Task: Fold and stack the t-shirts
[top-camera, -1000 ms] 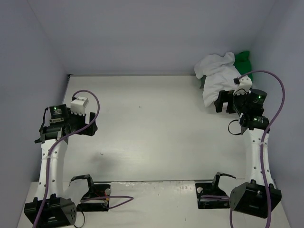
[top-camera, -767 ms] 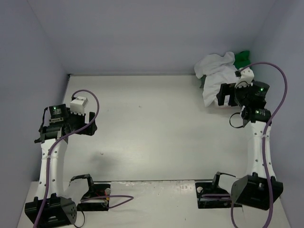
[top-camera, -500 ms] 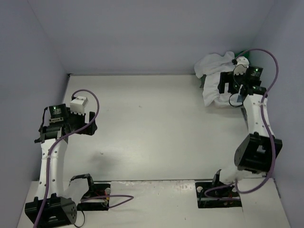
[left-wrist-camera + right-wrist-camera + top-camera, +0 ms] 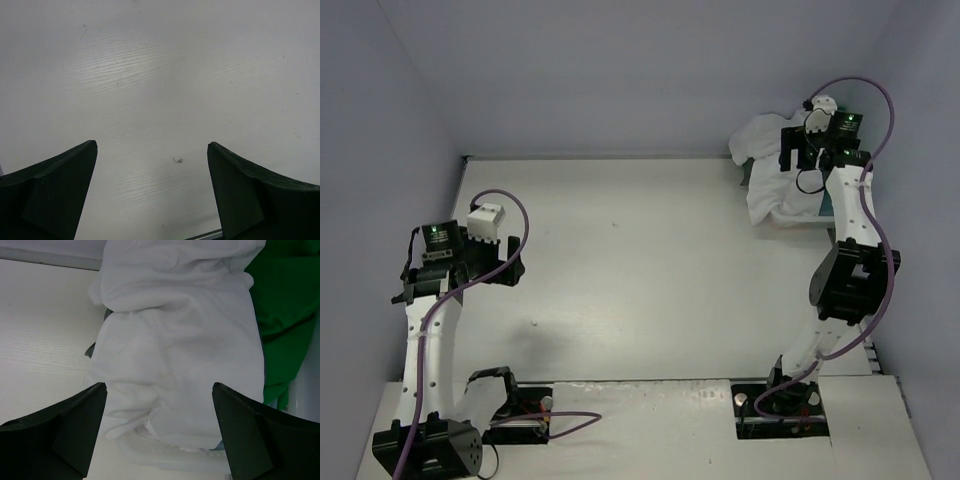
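Observation:
The t-shirts lie heaped in the far right corner. A crumpled white t-shirt (image 4: 767, 170) (image 4: 185, 340) is on top. A bright green t-shirt (image 4: 285, 305) shows to its right, a dark sliver (image 4: 92, 349) at its left edge and a light blue scrap (image 4: 220, 444) under its near edge. My right gripper (image 4: 796, 160) (image 4: 159, 386) hovers open above the white t-shirt, with nothing between its fingers. My left gripper (image 4: 505, 268) (image 4: 151, 144) hangs open over bare table (image 4: 150, 75) at the left, far from the heap.
The heap rests in a white plastic basket whose rim (image 4: 165, 457) shows below the white cloth. Walls close in the table (image 4: 640, 260) at the back, left and right. Both arm bases and purple cables sit at the near edge.
The right arm has swung from the right side toward the far corner, and its open gripper now hangs over the heap. The left arm has not moved.

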You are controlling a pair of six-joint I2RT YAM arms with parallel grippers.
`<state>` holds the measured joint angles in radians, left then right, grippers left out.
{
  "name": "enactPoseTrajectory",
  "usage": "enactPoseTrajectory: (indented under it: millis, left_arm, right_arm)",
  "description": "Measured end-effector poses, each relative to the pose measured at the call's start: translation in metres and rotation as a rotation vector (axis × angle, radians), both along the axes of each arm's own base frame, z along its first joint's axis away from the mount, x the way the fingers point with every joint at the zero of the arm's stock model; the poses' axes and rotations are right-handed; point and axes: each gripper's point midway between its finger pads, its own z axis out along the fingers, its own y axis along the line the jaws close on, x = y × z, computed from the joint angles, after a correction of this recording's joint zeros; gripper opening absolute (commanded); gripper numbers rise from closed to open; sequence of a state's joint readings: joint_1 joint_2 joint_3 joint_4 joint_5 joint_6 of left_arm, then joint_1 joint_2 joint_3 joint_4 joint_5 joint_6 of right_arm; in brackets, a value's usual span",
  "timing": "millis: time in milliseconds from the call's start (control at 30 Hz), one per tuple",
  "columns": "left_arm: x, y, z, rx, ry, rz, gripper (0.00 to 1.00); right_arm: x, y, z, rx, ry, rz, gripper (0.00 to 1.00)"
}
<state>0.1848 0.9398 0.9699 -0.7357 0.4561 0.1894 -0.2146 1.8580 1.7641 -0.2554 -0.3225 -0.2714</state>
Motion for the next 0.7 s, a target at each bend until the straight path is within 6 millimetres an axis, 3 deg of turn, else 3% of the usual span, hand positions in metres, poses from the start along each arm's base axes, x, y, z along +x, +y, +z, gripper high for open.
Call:
enactPoseTrajectory:
  millis: [133,400,533,600,700]
  left_arm:
    - [0.0,0.0,0.0,-0.001,0.0,-0.001,0.86]
    - [0.0,-0.001,0.0,-0.004,0.0,-0.004,0.86]
    - [0.0,-0.001,0.0,-0.005,-0.001,-0.005,0.86]
    - [0.0,-0.001,0.0,-0.005,-0.001,-0.005,0.86]
    - [0.0,-0.001,0.0,-0.005,0.0,-0.005,0.86]
  right_arm:
    - [0.006,0.002,-0.013,-0.011,0.025,-0.004,0.82]
    - [0.014,-0.013,-0.072,-0.056,0.145,-0.061,0.79]
    - [0.014,-0.022,-0.081,-0.085,0.167,-0.098,0.77]
    - [0.015,-0.026,-0.078,-0.097,0.16,-0.113,0.7]
    - [0.018,-0.031,-0.073,-0.117,0.146,-0.134,0.35]
